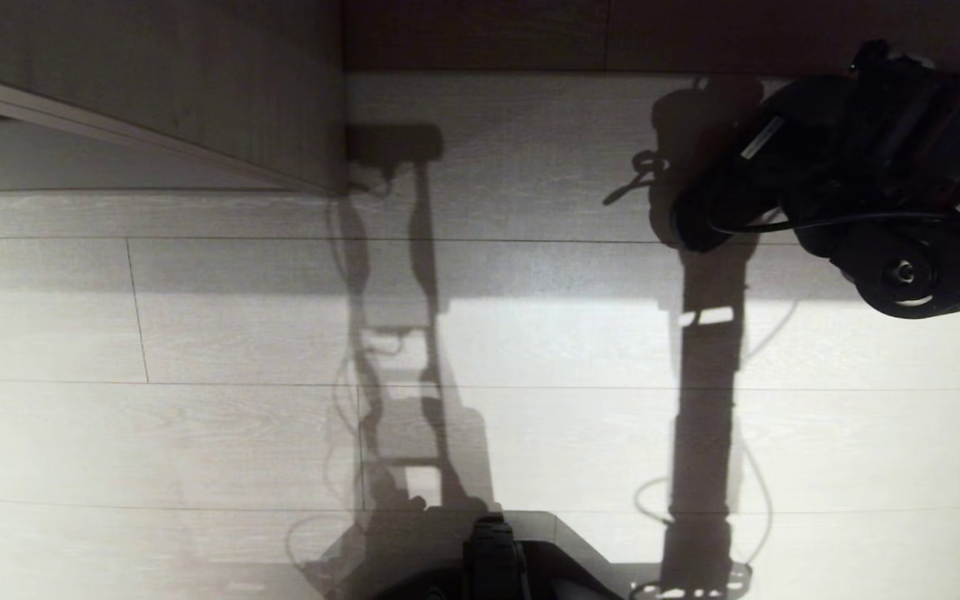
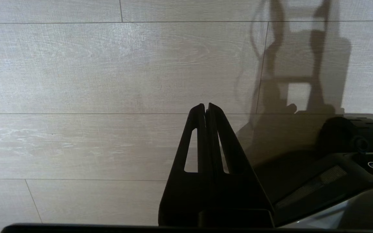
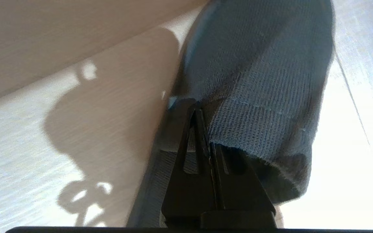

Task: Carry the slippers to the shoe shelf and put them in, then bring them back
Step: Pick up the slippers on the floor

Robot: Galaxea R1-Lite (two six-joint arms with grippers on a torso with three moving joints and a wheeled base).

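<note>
**Slippers pinched in the right gripper, held over the floor**

Slippers (image 3: 257,97) fill most of the right wrist view: dark knitted fabric with a stitched edge, hanging from the right gripper (image 3: 202,110). Its two black fingers are pressed together on the fabric edge near the opening, so the soft upper bunches around the fingertips. How many slippers are in the grip cannot be told from this close; only one fabric body shows clearly. In the head view the slippers themselves are hidden behind the right arm (image 1: 855,167), which reaches in from the upper right, its dark wrist and cable raised over the floor.

Beyond the fabric, the right wrist view shows pale wood-grain floor with a rounded shadow across it, and a beige panel running along one side.

The floor (image 1: 197,333) is light plank laminate, bright with sunlight in its nearer half. Long shadows of the robot's frame and arm lie across it. At the far left of the head view stands a pale grey-beige wood-grain panel (image 1: 197,75) with a lighter edge strip, ending in an upright corner; a dark band runs along the far edge of the floor.

The left gripper (image 2: 206,108) hangs parked beside the robot's dark base (image 2: 351,152), its fingers pressed together on nothing, pointing at bare floor.
</note>
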